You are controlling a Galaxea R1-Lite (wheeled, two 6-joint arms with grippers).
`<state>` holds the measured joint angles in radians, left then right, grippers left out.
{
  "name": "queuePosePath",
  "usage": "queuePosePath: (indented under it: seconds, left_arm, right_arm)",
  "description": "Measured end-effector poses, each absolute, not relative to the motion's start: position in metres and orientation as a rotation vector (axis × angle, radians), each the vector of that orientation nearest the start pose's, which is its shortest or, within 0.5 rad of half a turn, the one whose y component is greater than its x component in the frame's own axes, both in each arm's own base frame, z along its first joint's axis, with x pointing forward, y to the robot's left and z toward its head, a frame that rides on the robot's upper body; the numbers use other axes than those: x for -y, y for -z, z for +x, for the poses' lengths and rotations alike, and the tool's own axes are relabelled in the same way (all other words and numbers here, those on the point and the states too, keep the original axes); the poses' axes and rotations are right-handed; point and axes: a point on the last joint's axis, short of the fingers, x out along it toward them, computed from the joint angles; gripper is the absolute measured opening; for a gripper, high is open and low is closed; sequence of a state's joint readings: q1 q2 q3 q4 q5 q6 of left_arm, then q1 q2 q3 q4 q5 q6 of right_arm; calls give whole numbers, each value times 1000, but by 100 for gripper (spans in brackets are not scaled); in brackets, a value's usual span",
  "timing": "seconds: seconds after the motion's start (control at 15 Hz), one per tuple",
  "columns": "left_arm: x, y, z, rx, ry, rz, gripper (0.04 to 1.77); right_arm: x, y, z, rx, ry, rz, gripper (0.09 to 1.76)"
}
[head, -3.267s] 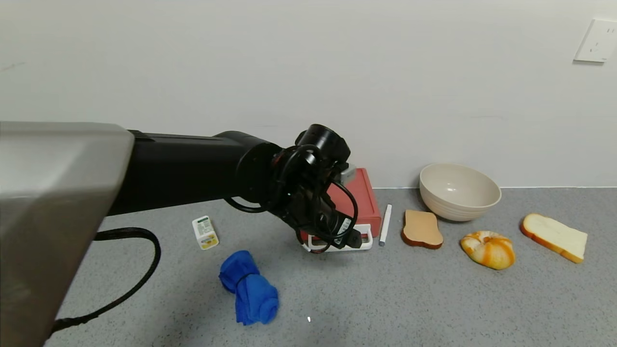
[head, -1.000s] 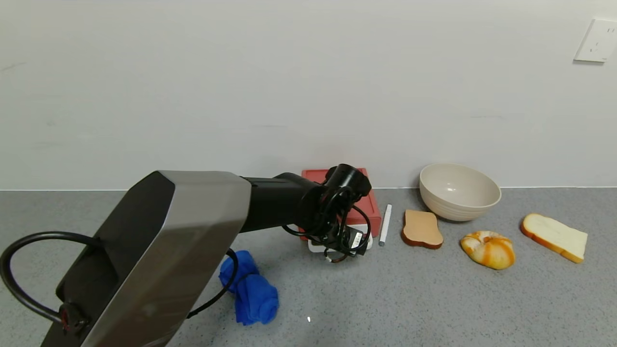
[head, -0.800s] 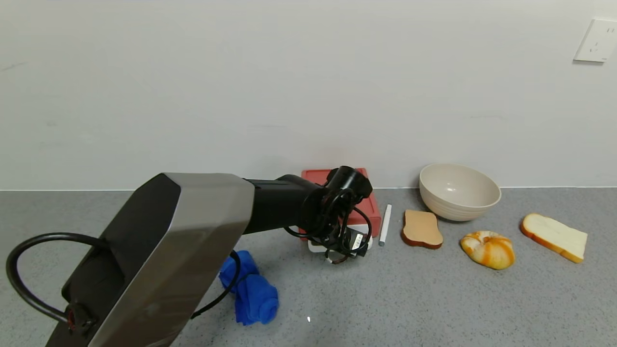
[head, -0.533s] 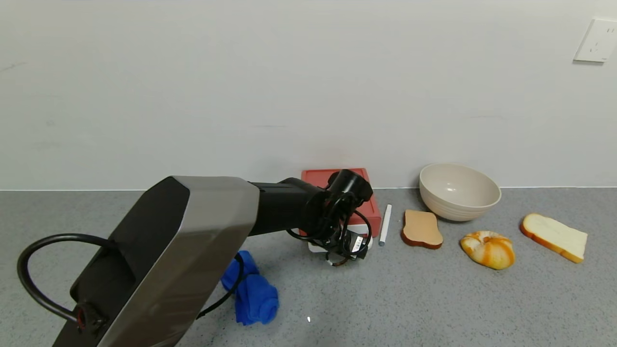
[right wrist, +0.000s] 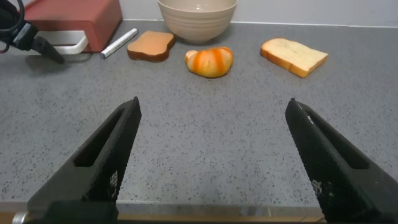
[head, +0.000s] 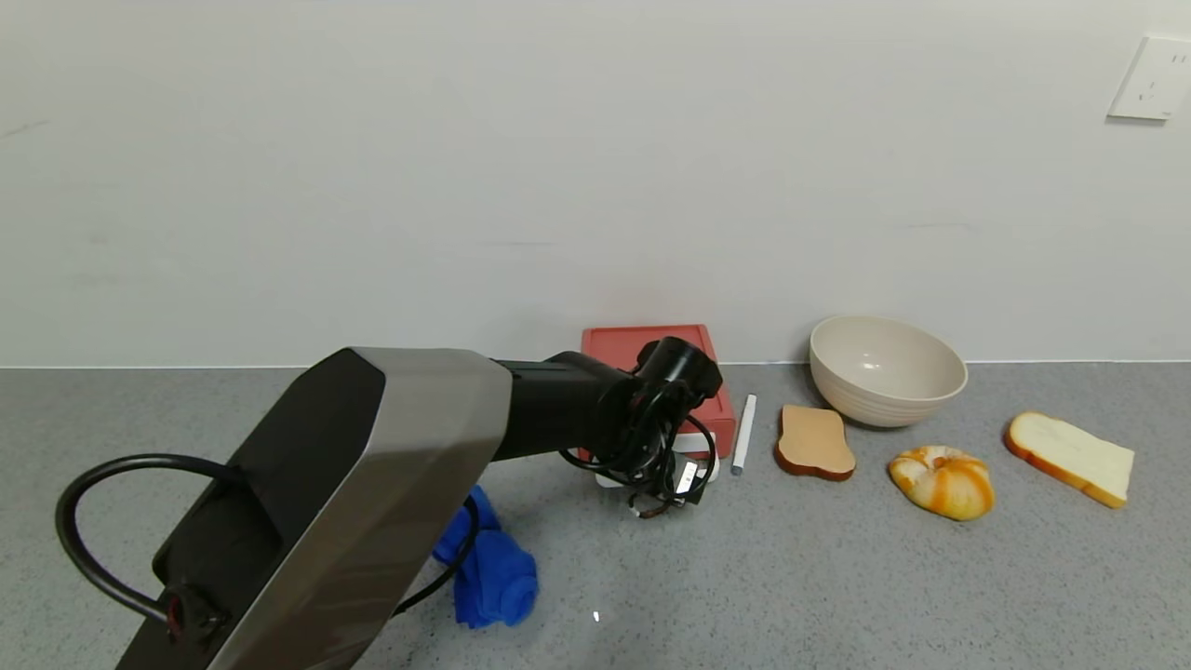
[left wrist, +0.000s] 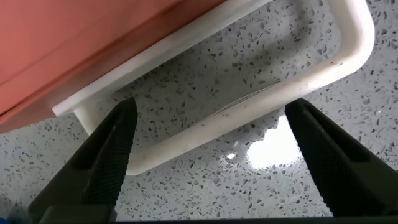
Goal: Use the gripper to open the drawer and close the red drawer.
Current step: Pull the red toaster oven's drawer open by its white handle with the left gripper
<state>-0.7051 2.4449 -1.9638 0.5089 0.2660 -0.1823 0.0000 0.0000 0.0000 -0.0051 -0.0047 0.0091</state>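
Note:
The salmon-red drawer (head: 642, 349) stands against the wall, its white loop handle (head: 698, 445) facing the front. My left gripper (head: 662, 498) is low over the counter at that handle. In the left wrist view it (left wrist: 211, 107) is open, one finger on each side, with the handle's front bar (left wrist: 249, 118) crossing between them and the red box (left wrist: 93, 43) just beyond. I cannot tell whether the fingers touch the handle. My right gripper (right wrist: 213, 104) is open and empty near the counter's front edge, out of the head view.
A white marker (head: 742, 433) lies right of the drawer, then brown toast (head: 814, 442), a beige bowl (head: 884, 368), an orange bun (head: 942, 479) and a white bread slice (head: 1070, 456). A blue cloth (head: 493, 568) lies front left beside my left arm.
My left arm has come down from well above the counter. Over the last second the left gripper has sunk a little lower at the handle. The drawer has not visibly moved.

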Motion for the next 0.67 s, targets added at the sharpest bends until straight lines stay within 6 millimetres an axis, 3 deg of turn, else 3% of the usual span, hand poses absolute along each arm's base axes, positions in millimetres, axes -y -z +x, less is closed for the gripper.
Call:
queuePosePath:
  seconds: [0.67]
  left_arm:
    - [307, -92, 350, -991, 270, 285, 172]
  right_arm:
    - [0, -76, -23, 5, 5, 9, 171]
